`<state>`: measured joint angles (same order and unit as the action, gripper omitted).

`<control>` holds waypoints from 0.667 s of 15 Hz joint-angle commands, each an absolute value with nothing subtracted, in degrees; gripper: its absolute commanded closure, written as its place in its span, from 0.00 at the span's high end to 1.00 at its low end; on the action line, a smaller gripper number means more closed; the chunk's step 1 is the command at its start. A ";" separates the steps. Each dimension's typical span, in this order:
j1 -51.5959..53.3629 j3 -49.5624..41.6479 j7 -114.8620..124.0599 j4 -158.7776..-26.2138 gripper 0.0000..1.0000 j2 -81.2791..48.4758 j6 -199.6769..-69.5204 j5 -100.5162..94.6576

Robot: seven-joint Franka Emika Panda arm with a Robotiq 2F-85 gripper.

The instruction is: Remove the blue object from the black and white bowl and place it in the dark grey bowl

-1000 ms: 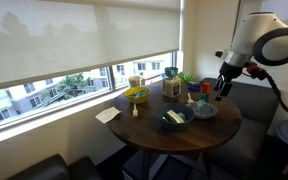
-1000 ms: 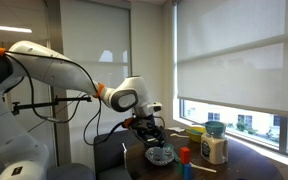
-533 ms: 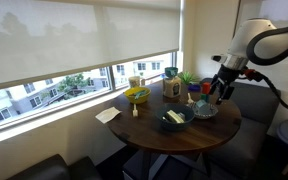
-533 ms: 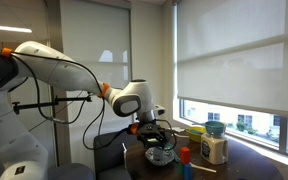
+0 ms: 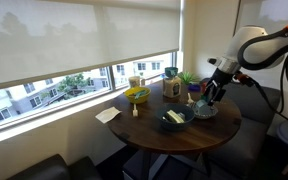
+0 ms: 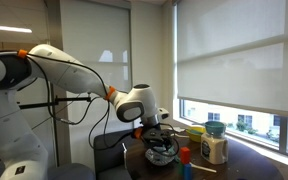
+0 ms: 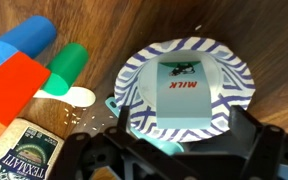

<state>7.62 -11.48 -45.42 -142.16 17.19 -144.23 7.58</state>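
— How wide is the gripper (image 5: 213,99) open?
— All the way. The wrist view shows its two fingers spread wide apart, over the black and white bowl (image 7: 136,85).
— And the blue milk carton (image 7: 184,95)?
— It's lying flat in that bowl. In an exterior view the dark grey bowl (image 5: 174,121) sits at its 8 o'clock.

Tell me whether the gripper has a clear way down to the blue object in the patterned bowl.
Probably yes. The gripper hangs open right over the black and white bowl, and the blue object lies alone in it with nothing on top.
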 commanded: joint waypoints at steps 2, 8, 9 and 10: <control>7.74 -11.23 -47.69 -139.98 1.00 13.44 -143.92 12.32; 7.21 -11.24 -52.09 -139.14 0.44 11.52 -144.10 16.80; 7.05 -11.08 -52.60 -139.07 0.38 11.44 -144.08 17.27; 6.71 -10.45 -51.81 -139.44 0.31 12.41 -144.08 16.72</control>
